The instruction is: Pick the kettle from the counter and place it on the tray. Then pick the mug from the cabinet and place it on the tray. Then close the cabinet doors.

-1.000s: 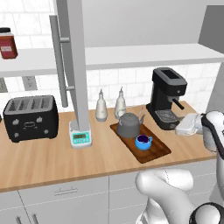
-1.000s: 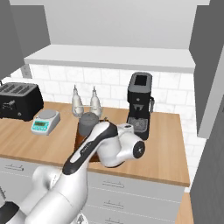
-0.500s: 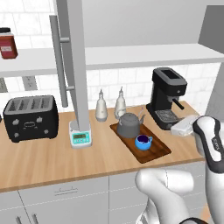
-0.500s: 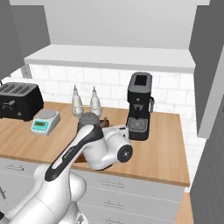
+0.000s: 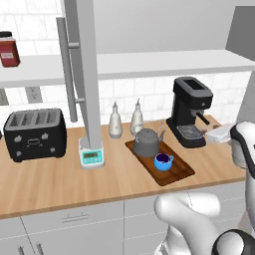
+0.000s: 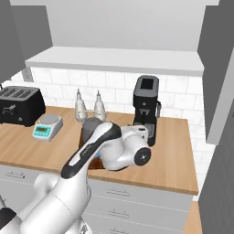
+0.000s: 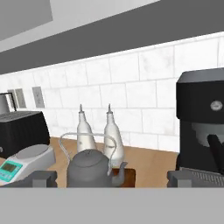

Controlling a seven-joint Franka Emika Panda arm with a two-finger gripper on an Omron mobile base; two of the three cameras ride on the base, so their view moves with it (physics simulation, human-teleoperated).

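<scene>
The dark grey kettle [image 5: 147, 142] stands on the dark brown tray [image 5: 179, 172], on the wooden counter [image 5: 50, 184]. The blue mug [image 5: 163, 161] sits on the tray too, just in front of the kettle. In the hand view the kettle [image 7: 89, 168] lies low and left of centre. My gripper [image 7: 112, 179] is open, its fingertips [image 7: 41, 178] far apart with nothing between them. It hovers low over the counter's right end, short of the kettle. The cabinet doors stand open: the left one [image 5: 88, 74] shows edge-on with its bar handle [image 5: 67, 69]. The right one [image 6: 221, 82] is swung out.
A black coffee machine [image 5: 189, 112] stands right of the tray, two pale bottles [image 5: 115, 122] behind it. A small scale [image 5: 92, 155] and a black toaster [image 5: 35, 133] sit further left. A red jar [image 5: 10, 50] is on the white shelf [image 5: 149, 62]. My arm [image 6: 109, 146] hides most of the tray in the right base view.
My arm has swung over the right part of the counter, with the hand shifting a little to the right by the coffee machine. Kettle and mug have not moved. The jaws stay wide.
</scene>
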